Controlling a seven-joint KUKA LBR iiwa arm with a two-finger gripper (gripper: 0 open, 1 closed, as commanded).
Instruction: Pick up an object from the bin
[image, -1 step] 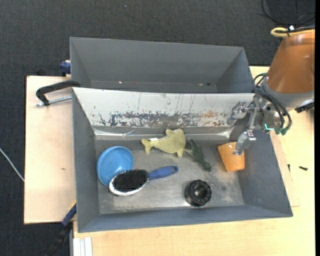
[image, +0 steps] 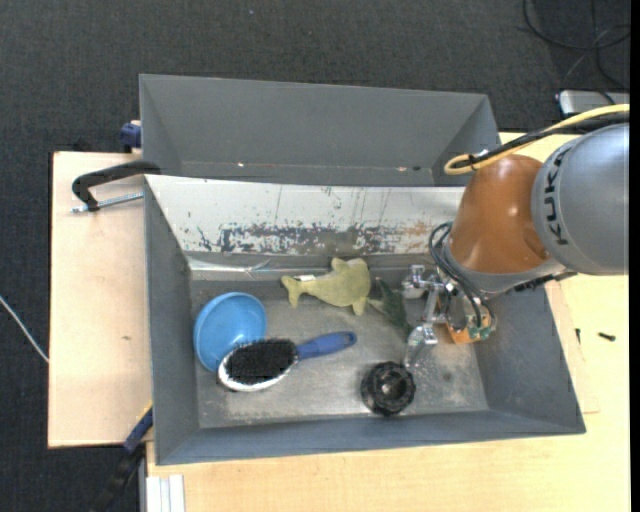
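My gripper (image: 419, 310) is low in the right half of the bin, fingers open, one fingertip (image: 414, 281) toward the back and the other (image: 421, 340) toward the front. A dark green thing (image: 393, 306) lies just left of the gap; nothing sits between the fingers. A yellow-green plush sea animal (image: 333, 286) lies left of that, by the back wall. In front of the gripper, near the front wall, rests a black round object (image: 388, 388).
A blue bowl (image: 229, 326) sits at the left of the bin. A hairbrush (image: 272, 359) with black bristles and a blue handle lies in front of it, pointing right. The arm's orange cover hangs over the bin's right side.
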